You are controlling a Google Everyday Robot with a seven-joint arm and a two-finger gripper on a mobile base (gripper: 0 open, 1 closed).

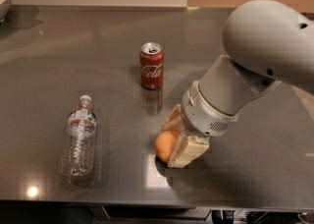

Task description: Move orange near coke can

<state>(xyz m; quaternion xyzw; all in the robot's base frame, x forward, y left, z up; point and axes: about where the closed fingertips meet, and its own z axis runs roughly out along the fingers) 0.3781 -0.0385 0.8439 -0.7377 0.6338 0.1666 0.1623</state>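
While the cream two-finger gripper point(175, 139) sits at the round matte orange fruit point(164, 145) near the grey tabletop point(49, 46) front, grasp impossible to tell, you should confirm hold; then carry it toward the red Coca-Cola can point(151, 66).

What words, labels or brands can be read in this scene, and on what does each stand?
"Coca-Cola": white script on the red coke can.
Label on the water bottle: print too blurred to read.
The claw, down at the orange: no text visible on either.
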